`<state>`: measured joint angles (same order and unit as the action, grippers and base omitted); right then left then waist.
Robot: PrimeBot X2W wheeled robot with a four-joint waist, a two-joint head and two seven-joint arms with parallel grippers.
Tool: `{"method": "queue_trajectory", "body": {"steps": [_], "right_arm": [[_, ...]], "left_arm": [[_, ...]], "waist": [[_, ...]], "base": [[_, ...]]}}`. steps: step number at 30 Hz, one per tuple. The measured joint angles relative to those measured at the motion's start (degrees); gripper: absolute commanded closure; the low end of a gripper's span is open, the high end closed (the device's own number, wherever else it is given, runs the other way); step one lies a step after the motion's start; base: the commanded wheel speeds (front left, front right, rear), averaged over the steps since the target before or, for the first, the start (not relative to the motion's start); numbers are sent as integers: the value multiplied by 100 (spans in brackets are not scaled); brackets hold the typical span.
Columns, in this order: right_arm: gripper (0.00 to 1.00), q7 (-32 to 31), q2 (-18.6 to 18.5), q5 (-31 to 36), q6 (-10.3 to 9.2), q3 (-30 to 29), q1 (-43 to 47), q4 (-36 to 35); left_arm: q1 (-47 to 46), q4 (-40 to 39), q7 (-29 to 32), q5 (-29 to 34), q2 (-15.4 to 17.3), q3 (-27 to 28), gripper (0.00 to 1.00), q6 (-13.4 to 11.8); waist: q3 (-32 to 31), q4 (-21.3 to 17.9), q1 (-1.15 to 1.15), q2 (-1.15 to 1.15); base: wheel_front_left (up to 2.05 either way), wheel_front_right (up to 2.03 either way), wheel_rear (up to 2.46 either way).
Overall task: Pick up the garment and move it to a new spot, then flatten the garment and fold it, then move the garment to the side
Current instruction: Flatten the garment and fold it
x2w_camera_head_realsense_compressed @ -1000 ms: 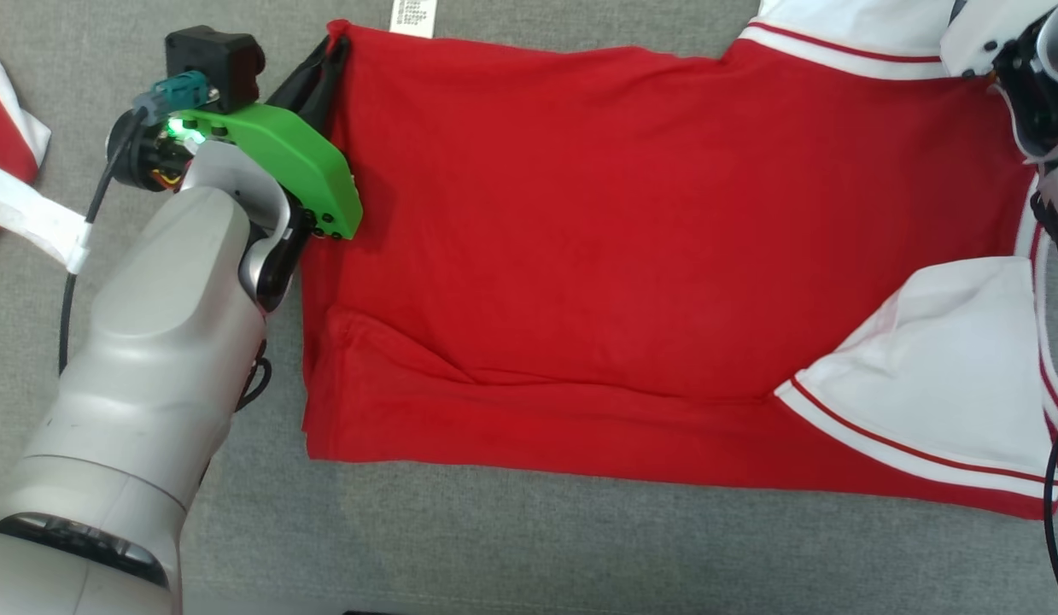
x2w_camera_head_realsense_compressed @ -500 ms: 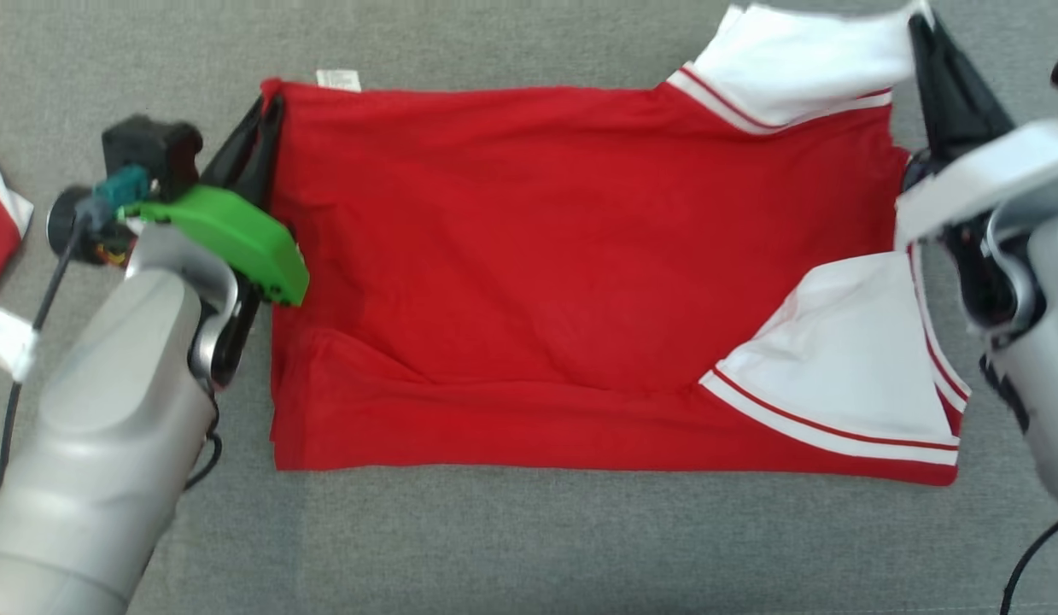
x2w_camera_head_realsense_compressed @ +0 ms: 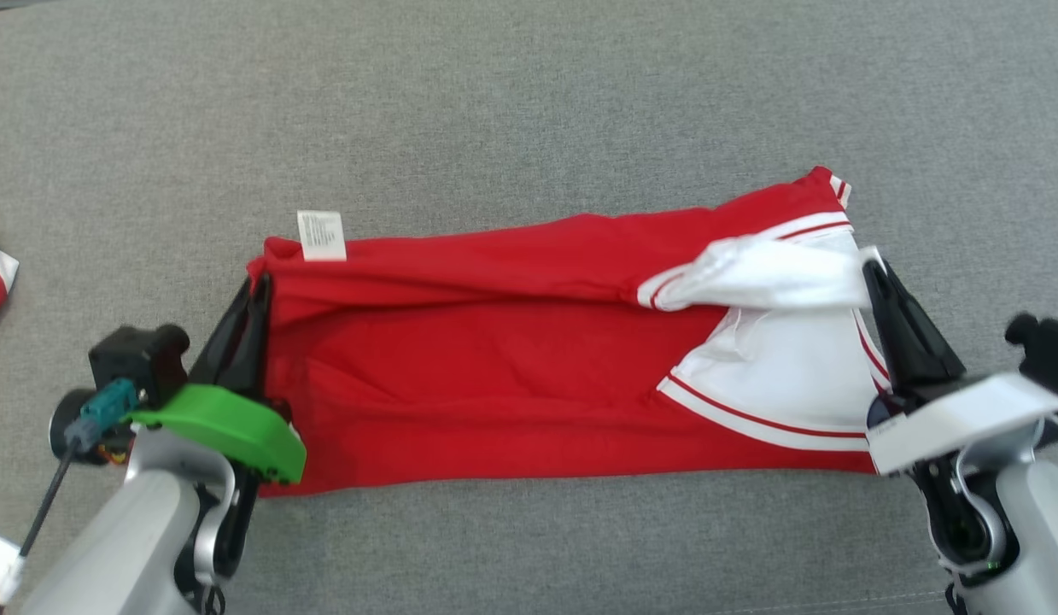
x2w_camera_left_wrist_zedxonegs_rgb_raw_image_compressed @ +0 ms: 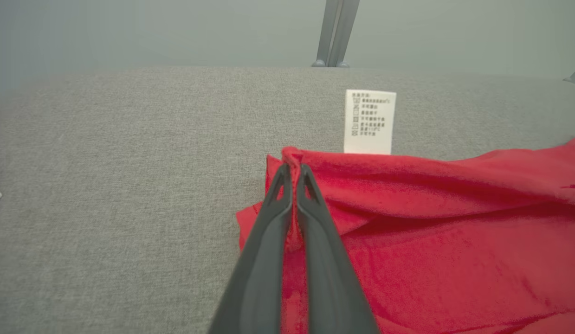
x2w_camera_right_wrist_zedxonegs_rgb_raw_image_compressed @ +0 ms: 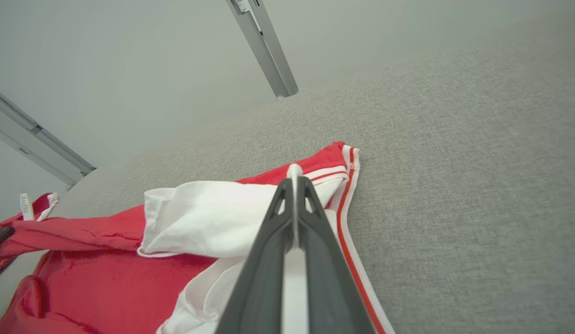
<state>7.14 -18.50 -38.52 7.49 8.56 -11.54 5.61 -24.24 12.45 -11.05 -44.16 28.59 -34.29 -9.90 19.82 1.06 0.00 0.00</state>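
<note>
The garment point(x2w_camera_head_realsense_compressed: 494, 376) lies mid-frame on the tabletop point(x2w_camera_head_realsense_compressed: 529, 102); we grip its red corner in the left claw point(x2w_camera_head_realsense_compressed: 257, 286), its white sleeve in the right claw point(x2w_camera_head_realsense_compressed: 872, 269). We judge folding unfinished; moving aside remains

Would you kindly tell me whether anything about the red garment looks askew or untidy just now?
The white sleeve is bunched and twisted beside the right claw, and the far edge of the garment is rumpled and slanted. A care label pokes out near the left claw.
</note>
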Motion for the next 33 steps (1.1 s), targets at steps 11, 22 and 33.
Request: {"method": "queue_trajectory", "body": {"steps": [11,22,33], "right_arm": [[0,-244,533,703,0,-426,1074,-650],[0,-310,799,1692,-1,-825,999,-1403],[0,-530,917,1947,0,-939,1071,-1551]], "left_arm": [[945,-676,211,-301,252,87,0,-490],[1254,-1388,-374,433,-108,602,0,-1258],[1592,-1450,-398,898,-368,695,0,-1322]], "waist": [[-186,-69,0,0],[-439,-133,0,0],[-692,-71,0,0]], "base": [[0,0,0],[0,0,0],[0,0,0]]}}
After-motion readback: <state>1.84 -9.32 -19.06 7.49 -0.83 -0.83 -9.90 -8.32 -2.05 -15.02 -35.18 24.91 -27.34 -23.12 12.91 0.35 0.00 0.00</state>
